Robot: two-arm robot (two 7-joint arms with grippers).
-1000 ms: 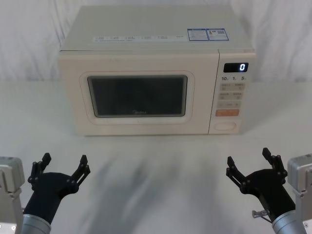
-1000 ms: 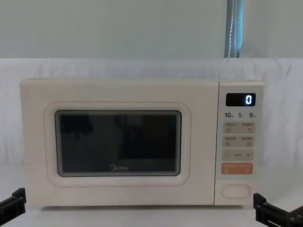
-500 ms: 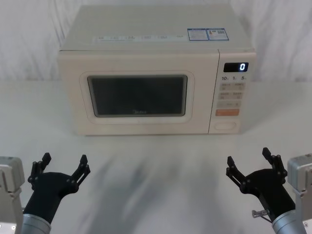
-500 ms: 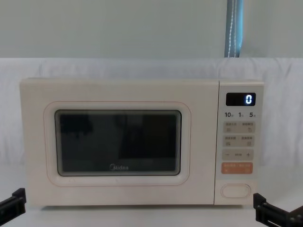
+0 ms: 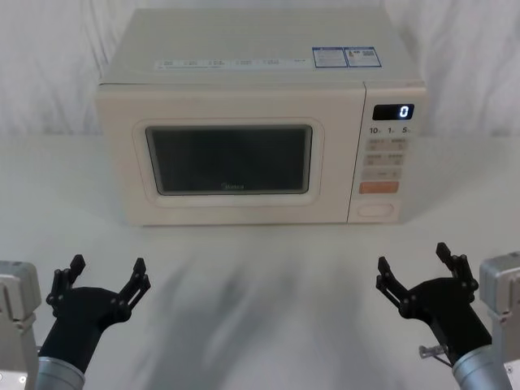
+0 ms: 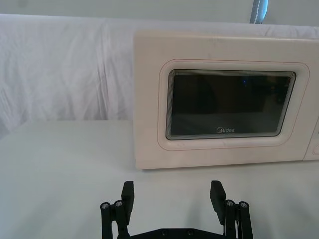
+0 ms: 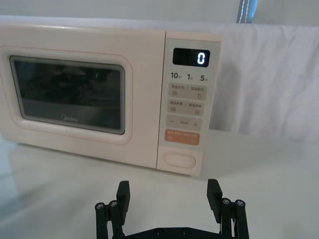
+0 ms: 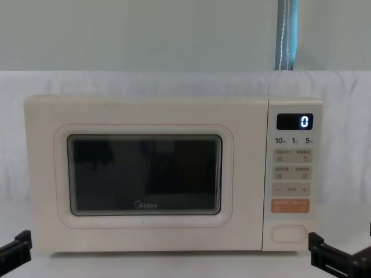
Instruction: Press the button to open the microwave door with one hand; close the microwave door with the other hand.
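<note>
**Before the shut oven**

On the white table, my cream boxy Midea microwave [image 5: 260, 122] stands with its wide cream glass-windowed door [image 8: 145, 176] shut; contents unreadable through dark glass. Cream pill-shaped button [image 7: 180, 159] sits lowest on the panel. Left black claw gripper [image 5: 104, 275] and right black claw gripper [image 5: 416, 266] hover near me, fingers spread wide, empty.

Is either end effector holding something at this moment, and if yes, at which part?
Nothing is held. The left end effector and the right end effector are both open above the table, short of the microwave.

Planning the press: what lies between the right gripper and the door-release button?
Nothing: in the head view, bare white table separates the open right gripper from the button.
</note>
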